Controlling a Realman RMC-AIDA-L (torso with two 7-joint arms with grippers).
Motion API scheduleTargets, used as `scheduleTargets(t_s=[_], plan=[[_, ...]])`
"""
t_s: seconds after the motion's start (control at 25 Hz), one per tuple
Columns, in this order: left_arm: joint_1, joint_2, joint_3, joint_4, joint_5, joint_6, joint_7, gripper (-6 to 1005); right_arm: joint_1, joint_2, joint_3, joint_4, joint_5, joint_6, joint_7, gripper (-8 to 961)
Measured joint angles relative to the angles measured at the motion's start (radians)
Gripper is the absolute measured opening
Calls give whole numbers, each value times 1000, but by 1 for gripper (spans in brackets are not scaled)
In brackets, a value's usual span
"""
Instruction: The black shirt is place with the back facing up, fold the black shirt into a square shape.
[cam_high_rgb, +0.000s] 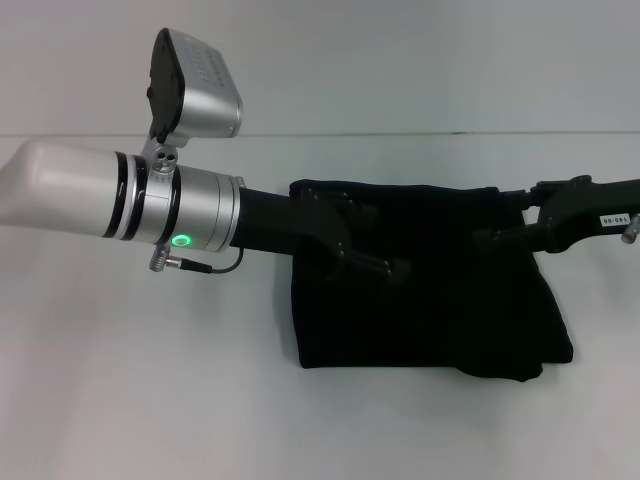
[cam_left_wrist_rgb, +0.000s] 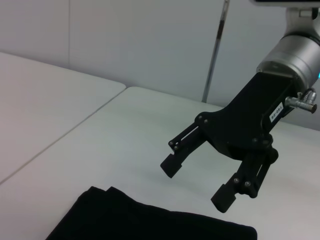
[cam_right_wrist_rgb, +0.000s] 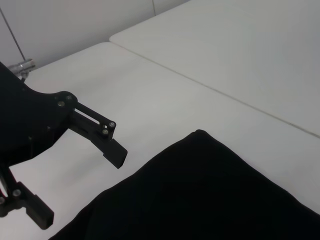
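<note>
The black shirt (cam_high_rgb: 430, 320) lies folded into a rough rectangle on the white table, plain side up with no lettering showing. My left gripper (cam_high_rgb: 385, 240) hovers over the shirt's far left part, open and empty. It also shows in the right wrist view (cam_right_wrist_rgb: 77, 185), open above the table beside the shirt (cam_right_wrist_rgb: 210, 195). My right gripper (cam_high_rgb: 505, 215) is at the shirt's far right corner, open and empty. It also shows in the left wrist view (cam_left_wrist_rgb: 197, 182), raised above the shirt's edge (cam_left_wrist_rgb: 150, 225).
The white table (cam_high_rgb: 150, 380) runs wide around the shirt. A seam between two table tops (cam_right_wrist_rgb: 225, 95) runs behind the shirt. A pale wall (cam_left_wrist_rgb: 150, 40) stands at the back.
</note>
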Motion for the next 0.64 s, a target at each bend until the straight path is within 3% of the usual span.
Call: scheduleTargets(t_s=[0.64], plan=[[26, 2, -11, 10, 15, 5, -36, 921, 23, 6, -50, 6, 0, 30, 0, 925]])
